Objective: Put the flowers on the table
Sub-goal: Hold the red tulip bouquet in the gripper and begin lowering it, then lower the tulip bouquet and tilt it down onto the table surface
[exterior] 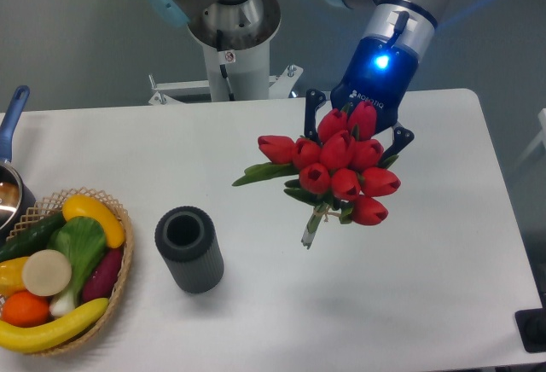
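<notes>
The flowers [341,167], a bunch of red tulip buds with green leaves, hang over the right half of the white table [409,304]. Their buds face the camera, and the pale bound stems [312,225] point down toward the tabletop. My gripper [357,137] comes down from the upper right, directly behind the buds. Its blue-lit body is above them and a black finger link shows on each side of the bunch. The fingertips are hidden behind the buds, and the gripper appears shut on the flowers.
A dark grey ribbed vase [188,248] stands left of centre. A wicker basket [128,257] of fruit and vegetables sits at the front left, with a pot [8,188] behind it. The robot base [229,31] stands at the table's back edge.
</notes>
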`<state>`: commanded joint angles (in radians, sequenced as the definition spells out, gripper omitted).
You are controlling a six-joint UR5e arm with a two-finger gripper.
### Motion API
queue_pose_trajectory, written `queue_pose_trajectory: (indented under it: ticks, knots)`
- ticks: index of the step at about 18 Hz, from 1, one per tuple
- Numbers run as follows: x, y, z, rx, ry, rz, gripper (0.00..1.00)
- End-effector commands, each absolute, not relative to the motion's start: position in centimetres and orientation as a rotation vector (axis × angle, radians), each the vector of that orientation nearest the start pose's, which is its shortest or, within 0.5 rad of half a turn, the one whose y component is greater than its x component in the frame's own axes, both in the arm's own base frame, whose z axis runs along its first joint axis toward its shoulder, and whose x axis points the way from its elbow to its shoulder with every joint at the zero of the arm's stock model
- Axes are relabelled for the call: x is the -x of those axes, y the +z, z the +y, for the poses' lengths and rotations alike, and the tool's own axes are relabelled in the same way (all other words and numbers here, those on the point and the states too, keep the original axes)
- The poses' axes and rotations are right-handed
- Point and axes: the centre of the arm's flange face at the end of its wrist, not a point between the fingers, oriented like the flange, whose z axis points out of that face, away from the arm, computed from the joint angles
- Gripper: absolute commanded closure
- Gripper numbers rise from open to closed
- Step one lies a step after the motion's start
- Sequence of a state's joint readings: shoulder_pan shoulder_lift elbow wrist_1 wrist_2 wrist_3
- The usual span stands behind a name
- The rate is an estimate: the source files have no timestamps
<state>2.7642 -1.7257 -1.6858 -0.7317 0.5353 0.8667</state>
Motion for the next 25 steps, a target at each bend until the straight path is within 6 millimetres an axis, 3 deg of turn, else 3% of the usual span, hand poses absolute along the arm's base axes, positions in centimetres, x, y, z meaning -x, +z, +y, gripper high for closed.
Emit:
queue_pose_trajectory:
  ticks: [12,19,25]
  knots:
    - [43.1,49.5,40.5,2.026,-0.069,-0.001,0.55]
    - [43.2,48.6,40.3,2.171,0.059,-0.051,0.55]
    - [41.9,47.7,42.6,2.302,0.156,-0.040,0.55]
